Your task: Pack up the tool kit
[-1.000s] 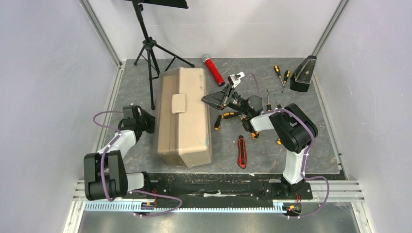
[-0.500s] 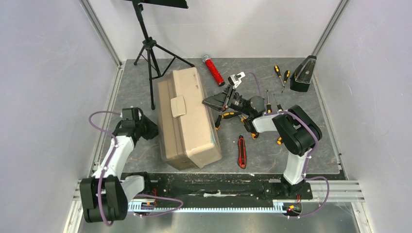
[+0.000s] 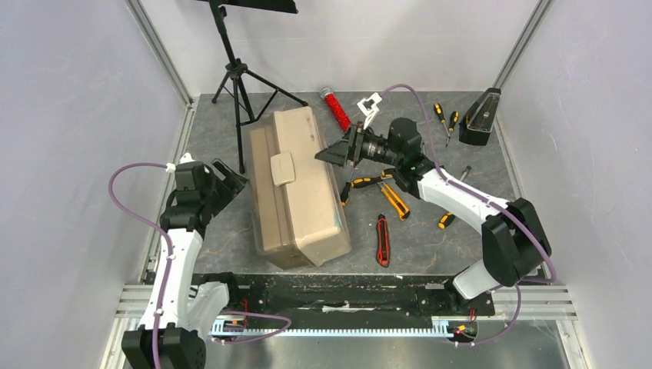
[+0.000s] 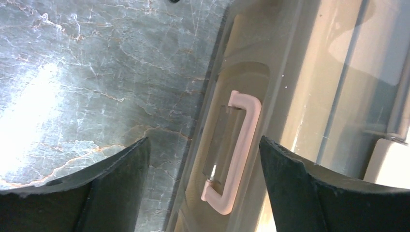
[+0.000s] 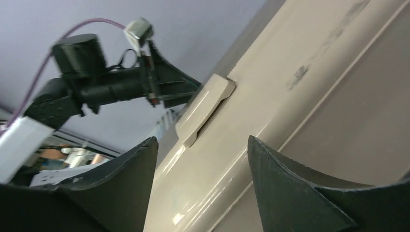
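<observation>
The tan toolbox (image 3: 300, 192) lies shut and slanted left of the table's middle, its cream lid handle (image 3: 283, 166) on top. My left gripper (image 3: 231, 183) hangs open at the box's left side; in the left wrist view a pinkish side handle (image 4: 238, 153) shows between its spread fingers (image 4: 121, 169), untouched. My right gripper (image 3: 327, 154) is open just off the lid's right edge, and the right wrist view looks across the lid (image 5: 290, 96) to its handle (image 5: 205, 108). An orange utility knife (image 3: 396, 201), a red utility knife (image 3: 382, 240) and black-orange screwdrivers (image 3: 361, 183) lie loose right of the box.
A red glittery cylinder (image 3: 338, 112) lies behind the box. Two more screwdrivers (image 3: 444, 117) and a black metronome (image 3: 478, 117) sit at the back right. A black tripod stand (image 3: 234, 81) rises at the back left. White walls close in on both sides.
The toolbox swung counterclockwise, then stayed put. My left gripper opened wide and lifted off the box's left side. My right gripper opened wider as it turned.
</observation>
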`<state>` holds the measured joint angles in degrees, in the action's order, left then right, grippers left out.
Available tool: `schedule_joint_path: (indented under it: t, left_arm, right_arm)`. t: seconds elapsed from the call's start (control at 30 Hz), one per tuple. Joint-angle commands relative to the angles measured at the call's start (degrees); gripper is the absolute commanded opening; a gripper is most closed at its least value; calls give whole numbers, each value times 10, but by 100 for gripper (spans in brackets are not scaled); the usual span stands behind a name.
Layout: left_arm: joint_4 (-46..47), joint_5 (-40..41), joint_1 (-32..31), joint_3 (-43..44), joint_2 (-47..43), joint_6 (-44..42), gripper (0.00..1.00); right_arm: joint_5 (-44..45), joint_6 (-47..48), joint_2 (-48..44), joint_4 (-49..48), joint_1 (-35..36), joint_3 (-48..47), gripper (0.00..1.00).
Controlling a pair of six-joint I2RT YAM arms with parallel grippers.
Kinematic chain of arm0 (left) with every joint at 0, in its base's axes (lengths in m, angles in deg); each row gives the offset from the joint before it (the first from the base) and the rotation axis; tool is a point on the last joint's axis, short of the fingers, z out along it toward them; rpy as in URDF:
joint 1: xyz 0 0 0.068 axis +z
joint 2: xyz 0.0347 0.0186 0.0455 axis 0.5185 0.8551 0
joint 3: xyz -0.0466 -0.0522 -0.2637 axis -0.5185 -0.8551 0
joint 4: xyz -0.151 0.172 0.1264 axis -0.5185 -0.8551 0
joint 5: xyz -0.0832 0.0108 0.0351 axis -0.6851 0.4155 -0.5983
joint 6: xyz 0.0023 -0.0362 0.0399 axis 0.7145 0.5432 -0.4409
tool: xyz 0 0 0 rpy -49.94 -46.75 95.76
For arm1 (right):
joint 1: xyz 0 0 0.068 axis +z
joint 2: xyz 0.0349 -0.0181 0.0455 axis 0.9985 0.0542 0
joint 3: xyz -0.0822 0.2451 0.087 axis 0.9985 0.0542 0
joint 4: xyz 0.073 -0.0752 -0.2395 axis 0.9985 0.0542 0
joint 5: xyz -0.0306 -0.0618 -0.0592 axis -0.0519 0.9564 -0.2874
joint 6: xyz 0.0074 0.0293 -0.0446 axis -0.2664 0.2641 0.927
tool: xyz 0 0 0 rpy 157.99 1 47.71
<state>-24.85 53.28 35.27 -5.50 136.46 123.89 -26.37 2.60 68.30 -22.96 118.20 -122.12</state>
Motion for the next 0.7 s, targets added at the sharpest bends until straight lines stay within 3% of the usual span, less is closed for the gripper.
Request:
schedule_joint_path:
  t: [0.0,0.17,0.37,0.67]
  left_arm:
    - [41,-67,-4,-1,-29,21,91]
    - [132,-171,-4,-35,-25,84,93]
    - [195,-240,-4,-53,-8,112,92]
    - [229,-265,-4,-64,-22,142,89]
  right_arm:
    - [94,174,-23,310,31,-101,74]
    - [121,176,-9,359,64,-150,78]
    - [160,158,23,405,93,-201,77]
    - [216,144,12,428,92,-178,77]
